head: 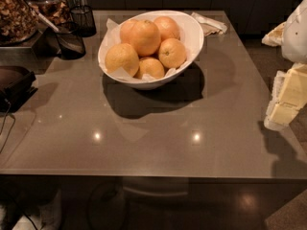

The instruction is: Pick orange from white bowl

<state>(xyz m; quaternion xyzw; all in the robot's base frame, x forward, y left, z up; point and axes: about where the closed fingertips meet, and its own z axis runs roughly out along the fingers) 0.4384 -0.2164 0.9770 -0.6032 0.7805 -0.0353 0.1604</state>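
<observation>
A large glossy white bowl (192,37) with white paper lining stands on the grey table, towards the back centre. It holds several round fruits. The orange (145,36) is the largest, pale and smooth, lying on top of the pile. A yellower fruit (122,58) lies at its front left and a small orange with a dimple (171,52) at its right. My gripper (288,97), cream-coloured, hangs at the right edge of the view beyond the table's right side, well apart from the bowl and lower in the view.
Two black mesh cups (82,19) (70,42) stand left of the bowl. Jars of dried food (17,13) fill the back left corner. A dark object (14,83) lies at the left edge. A folded napkin (208,24) lies behind the bowl.
</observation>
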